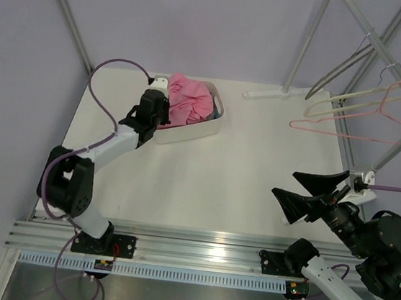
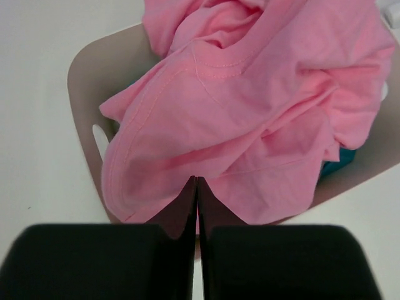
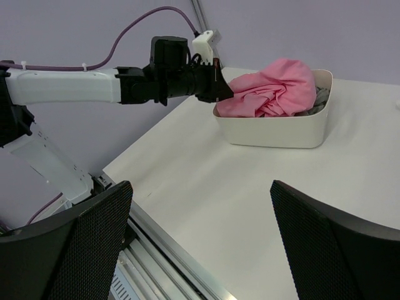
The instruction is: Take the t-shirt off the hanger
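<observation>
The left gripper (image 2: 197,181) is moving with its 2 fingers pressed flat together, their tips touching the lower fold of the t-shirt (image 2: 250,112). I cannot tell whether a thin edge of cloth is being pinched, though no bunch of fabric is showing along the seam between them. The t-shirt is lying directly ahead of those tips, heaped in the white tub (image 2: 84,69) and spilling over the rim nearest the fingers. It is sitting well apart from the hanger (image 1: 338,70), which is hanging bare on the rack (image 1: 375,47) far off to this gripper's right. Judging from that, the shirt is already off the hanger, and the step in hand is probably the parting from the cloth at the tub. Doing it well is calling for backing the fingers straight out along their own line. If the fold starts trailing after them, easing them apart a little first should free it without shoving the tub rim just under the tips. The right gripper (image 1: 285,183) is hovering spread wide over the table (image 1: 241,176), holding nothing, with the tub far ahead of it. There is 1 container: the tub is holding the pink shirt on top, grey clothes (image 3: 320,97) at the side farthest from the left fingers, and a teal patch (image 2: 337,161) peeking out below the shirt, right of the tips.
</observation>
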Robot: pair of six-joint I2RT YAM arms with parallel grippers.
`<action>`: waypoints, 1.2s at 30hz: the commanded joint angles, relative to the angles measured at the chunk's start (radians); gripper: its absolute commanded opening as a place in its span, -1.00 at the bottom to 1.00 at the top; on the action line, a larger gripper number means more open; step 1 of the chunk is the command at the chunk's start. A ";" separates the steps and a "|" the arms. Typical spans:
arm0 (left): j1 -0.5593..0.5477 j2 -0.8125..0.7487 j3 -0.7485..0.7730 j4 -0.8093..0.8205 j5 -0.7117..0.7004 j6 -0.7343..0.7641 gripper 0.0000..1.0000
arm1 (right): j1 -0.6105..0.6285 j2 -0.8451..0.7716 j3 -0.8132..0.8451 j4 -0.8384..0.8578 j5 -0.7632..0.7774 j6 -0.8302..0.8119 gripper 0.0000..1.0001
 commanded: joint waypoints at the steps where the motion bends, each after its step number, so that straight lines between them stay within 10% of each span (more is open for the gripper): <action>1: 0.000 0.107 0.070 0.058 0.012 -0.004 -1.00 | 0.007 0.021 -0.002 0.046 -0.016 0.000 0.99; 7: 0.000 0.290 0.225 -0.007 0.134 0.012 -1.00 | 0.008 0.021 -0.005 0.049 -0.020 0.002 0.99; 17: 0.000 0.049 0.179 -0.010 0.123 0.063 -1.00 | 0.008 0.044 0.002 0.054 -0.009 -0.001 0.99; 18: 0.000 0.025 0.188 -0.025 0.131 0.065 -0.76 | 0.008 0.047 0.004 0.054 -0.008 -0.001 0.99; 19: 0.000 0.000 0.190 -0.057 0.140 0.060 0.06 | 0.010 0.054 0.006 0.054 -0.005 -0.006 0.99; 23: -0.001 -0.167 0.162 -0.117 0.149 0.016 0.94 | 0.008 0.100 0.004 0.052 0.115 0.002 0.99; 30: -0.027 -0.418 0.072 -0.212 0.345 -0.078 0.98 | 0.008 0.333 0.058 -0.034 0.308 0.063 0.99; 36: -0.299 -0.566 -0.091 -0.234 0.151 -0.102 0.98 | 0.010 0.539 0.049 0.010 0.270 0.176 0.99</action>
